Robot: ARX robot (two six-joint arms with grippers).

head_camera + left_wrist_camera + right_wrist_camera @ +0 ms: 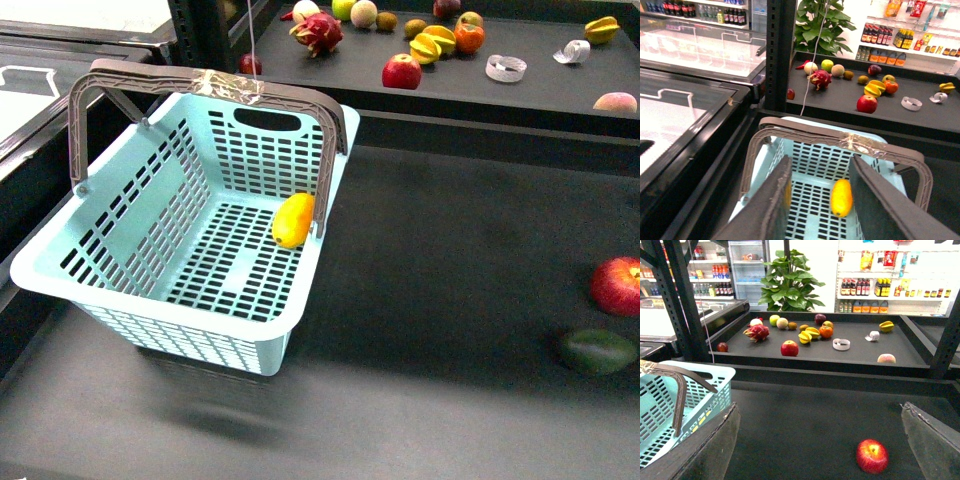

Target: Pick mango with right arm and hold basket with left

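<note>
The yellow mango [293,220] lies inside the turquoise basket [120,300], against its right wall. The basket's two grey-brown handles [210,82] stand up, bound with clear tape. In the left wrist view the mango [841,197] shows between my left gripper's fingers [780,200], which are about half open above the basket's floor [810,200]. My left gripper [817,205] is open and empty. In the right wrist view my right gripper [820,440] is open and empty over the dark table, with the basket [670,405] to one side. Neither arm shows in the front view.
A red apple [618,286] and a dark green oval fruit [598,352] lie on the dark table at the right; the apple also shows in the right wrist view [872,456]. A raised shelf [520,95] behind holds several fruits and tape rolls. Glass freezer cases stand at the left.
</note>
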